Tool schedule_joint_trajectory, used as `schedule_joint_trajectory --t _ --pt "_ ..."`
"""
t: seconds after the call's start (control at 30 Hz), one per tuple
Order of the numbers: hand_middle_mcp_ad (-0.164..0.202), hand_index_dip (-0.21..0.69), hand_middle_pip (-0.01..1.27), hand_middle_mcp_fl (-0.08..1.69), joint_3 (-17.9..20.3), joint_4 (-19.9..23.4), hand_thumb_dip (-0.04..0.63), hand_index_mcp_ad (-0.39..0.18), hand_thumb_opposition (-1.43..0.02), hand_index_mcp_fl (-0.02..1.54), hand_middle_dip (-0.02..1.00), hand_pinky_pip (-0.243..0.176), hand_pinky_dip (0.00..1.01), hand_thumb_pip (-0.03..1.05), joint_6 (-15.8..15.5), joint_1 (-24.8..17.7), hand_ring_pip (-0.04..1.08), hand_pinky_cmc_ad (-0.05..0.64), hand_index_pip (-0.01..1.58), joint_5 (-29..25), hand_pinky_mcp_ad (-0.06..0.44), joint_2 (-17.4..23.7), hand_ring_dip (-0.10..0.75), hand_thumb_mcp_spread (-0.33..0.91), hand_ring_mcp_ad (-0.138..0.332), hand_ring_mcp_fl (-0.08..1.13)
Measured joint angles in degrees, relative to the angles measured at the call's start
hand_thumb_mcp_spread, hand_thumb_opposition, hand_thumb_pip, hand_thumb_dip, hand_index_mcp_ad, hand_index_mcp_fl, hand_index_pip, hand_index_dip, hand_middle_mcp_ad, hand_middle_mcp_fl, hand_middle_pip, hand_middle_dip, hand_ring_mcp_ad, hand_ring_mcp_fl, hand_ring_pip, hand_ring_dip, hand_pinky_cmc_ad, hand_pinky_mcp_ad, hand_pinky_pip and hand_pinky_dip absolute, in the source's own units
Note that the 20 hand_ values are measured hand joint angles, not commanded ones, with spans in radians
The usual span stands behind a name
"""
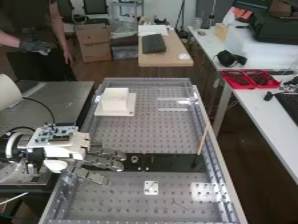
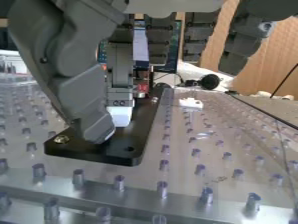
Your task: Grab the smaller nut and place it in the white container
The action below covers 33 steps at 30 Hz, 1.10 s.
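Note:
The hand [image 1: 101, 161] is over the left end of the flat black bar [image 1: 174, 162] in the high view. On the bar, just right of the hand, stands a nut [image 1: 134, 159]. Further up the bench, a white container [image 1: 115, 101] sits well beyond the hand. In the wrist view the hand [image 2: 66, 65] reaches down close above the near end of the black bar [image 2: 126, 150], covering part of it. Whether a small part is held there is hidden by the hand itself.
A thin wooden stick [image 1: 203, 141] leans near the bench's right rail. A small white plate [image 1: 151, 188] lies below the bar. Rows of short pegs [image 2: 162, 188] stand around the bar. At the upper left, a person stands beyond the side table [image 1: 63, 95].

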<state>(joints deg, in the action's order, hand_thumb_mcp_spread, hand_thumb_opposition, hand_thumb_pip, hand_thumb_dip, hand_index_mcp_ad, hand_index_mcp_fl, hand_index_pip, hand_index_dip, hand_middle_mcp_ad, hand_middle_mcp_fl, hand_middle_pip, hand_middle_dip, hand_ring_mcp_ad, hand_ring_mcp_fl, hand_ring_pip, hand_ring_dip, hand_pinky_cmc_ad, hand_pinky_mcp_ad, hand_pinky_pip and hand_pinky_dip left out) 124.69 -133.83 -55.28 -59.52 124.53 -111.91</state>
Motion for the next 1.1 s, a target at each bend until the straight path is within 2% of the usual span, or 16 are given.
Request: schedule_joint_trajectory --t 0.07,0.63,1.1 --pt "0.052 0.084 0.13 0.04 -0.04 -0.05 0.216 -0.133 -0.90 0.27 0.24 -0.035 0.18 0.75 0.07 0.00 0.09 0.346 1.53 0.02 0.291 0.00 0.113 0.40 0.138 0.00" --pt "0.051 0.091 0.13 0.04 -0.26 -0.08 0.216 -0.133 -0.91 0.30 0.24 -0.026 0.18 0.74 0.24 -0.08 0.09 0.346 1.52 0.18 0.295 -0.20 0.124 0.39 0.138 0.00" --pt "0.052 0.110 0.13 0.04 -0.87 -0.96 0.215 -0.131 -0.94 0.35 0.24 -0.026 0.18 0.68 0.12 -0.36 0.10 0.346 1.52 0.54 0.295 0.10 0.124 0.42 0.138 0.00"
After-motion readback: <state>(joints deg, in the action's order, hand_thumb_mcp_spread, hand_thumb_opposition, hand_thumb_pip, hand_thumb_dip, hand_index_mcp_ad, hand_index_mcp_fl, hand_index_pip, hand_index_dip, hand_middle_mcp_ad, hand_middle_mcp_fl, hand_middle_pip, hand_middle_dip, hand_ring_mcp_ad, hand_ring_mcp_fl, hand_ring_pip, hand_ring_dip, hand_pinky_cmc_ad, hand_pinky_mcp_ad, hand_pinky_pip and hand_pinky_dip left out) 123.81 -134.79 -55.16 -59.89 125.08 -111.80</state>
